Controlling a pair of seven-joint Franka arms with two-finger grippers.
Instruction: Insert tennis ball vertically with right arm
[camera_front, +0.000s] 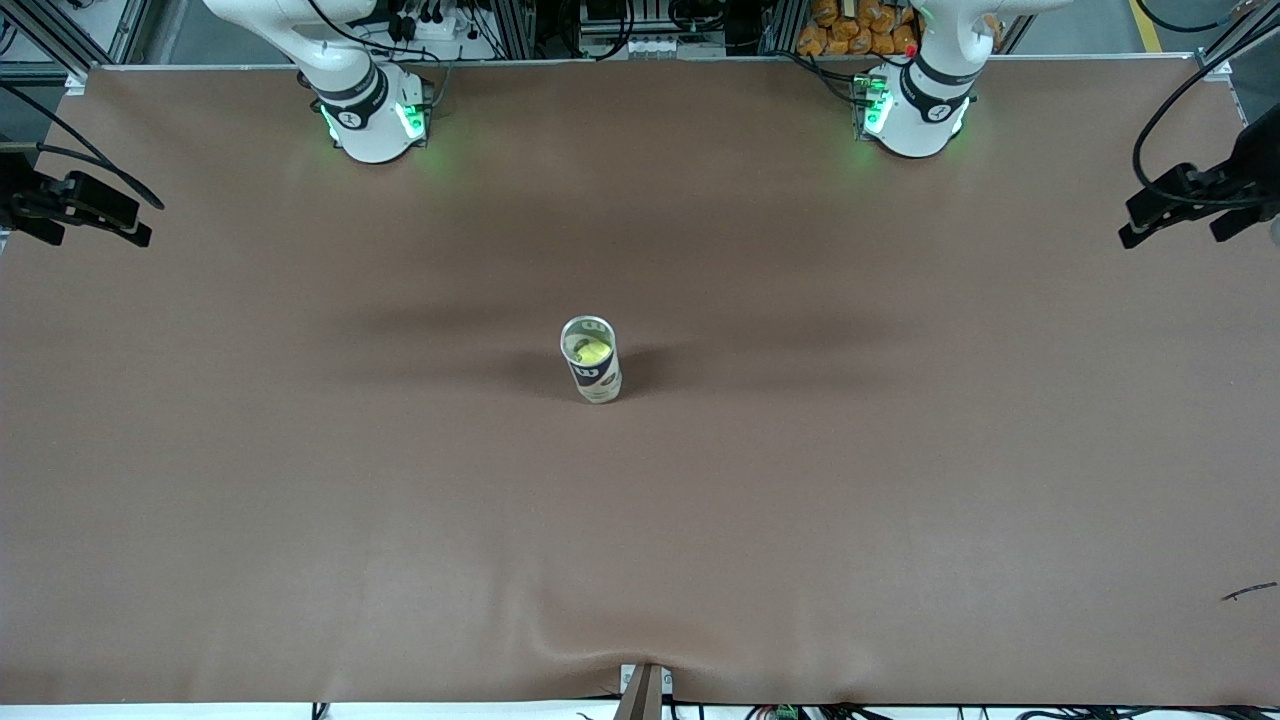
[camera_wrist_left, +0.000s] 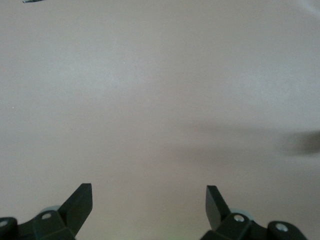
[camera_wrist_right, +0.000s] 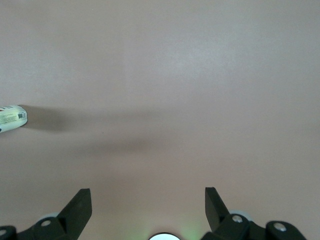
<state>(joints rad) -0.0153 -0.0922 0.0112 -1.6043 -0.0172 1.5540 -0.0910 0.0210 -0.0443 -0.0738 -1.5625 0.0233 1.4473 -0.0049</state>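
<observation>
Matt brown cloth table cover (camera_front: 900, 480); glossy labelled can (camera_front: 592, 362).

A brown table cover (camera_front: 300, 450) is rumpled along its edge nearest the front camera. Orange items (camera_front: 850, 30) lie off the table by the left arm's base.

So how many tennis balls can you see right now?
1: a ball inside the upright can mid-table. More may sit hidden beneath it in the can.
</observation>
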